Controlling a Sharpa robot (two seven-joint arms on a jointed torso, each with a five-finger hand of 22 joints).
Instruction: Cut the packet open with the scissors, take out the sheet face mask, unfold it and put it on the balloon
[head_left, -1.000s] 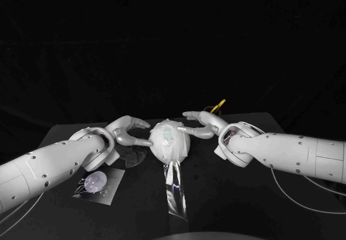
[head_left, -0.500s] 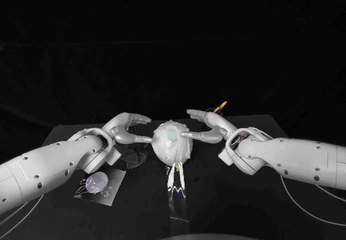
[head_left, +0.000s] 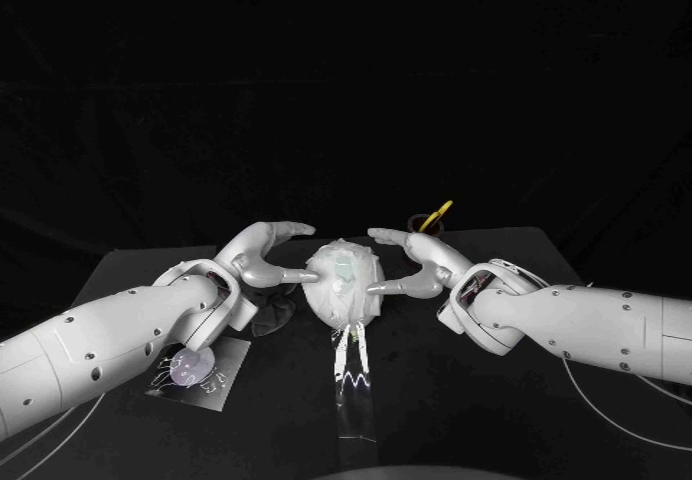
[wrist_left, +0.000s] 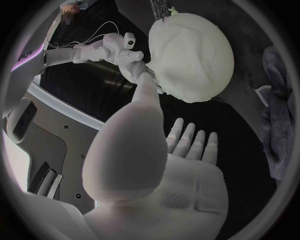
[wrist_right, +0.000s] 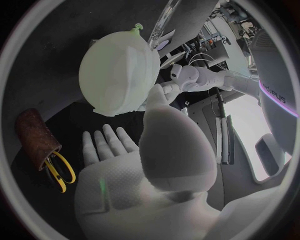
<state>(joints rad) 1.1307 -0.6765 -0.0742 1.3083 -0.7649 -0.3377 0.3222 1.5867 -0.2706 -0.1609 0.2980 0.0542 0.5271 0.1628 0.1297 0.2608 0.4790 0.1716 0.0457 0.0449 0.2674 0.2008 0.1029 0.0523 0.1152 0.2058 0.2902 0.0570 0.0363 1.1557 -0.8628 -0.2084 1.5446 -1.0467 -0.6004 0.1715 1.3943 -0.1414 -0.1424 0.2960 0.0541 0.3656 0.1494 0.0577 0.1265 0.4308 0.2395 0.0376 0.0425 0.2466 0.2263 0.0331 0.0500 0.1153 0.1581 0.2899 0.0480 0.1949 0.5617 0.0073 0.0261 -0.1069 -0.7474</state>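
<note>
- Head view: no brand or writing can be read. The print on the packet (head_left: 192, 368), which lies flat at the near left of the table (head_left: 433, 405), is too small to be made out.
- The balloon (head_left: 340, 266) is seen at the middle of the table, draped with the white, wrinkled mask (head_left: 329, 298). A clear strip (head_left: 352, 385) lies on its near side.
- The left hand (head_left: 264, 260) and the right hand (head_left: 415, 262) are spread wide on either side of the balloon. Each thumb is laid against the mask and the other fingers are arched above it. Nothing is held.
- Left wrist view: the mask's creased surface is shown over the balloon's rounded side, met by the left thumb tip. A dark cloth (wrist_left: 279, 100) lies nearby.
- Right wrist view: yellow-handled scissors (wrist_right: 59, 172) are stood in a brown holder (wrist_right: 36, 136) at the left of the picture.
</note>
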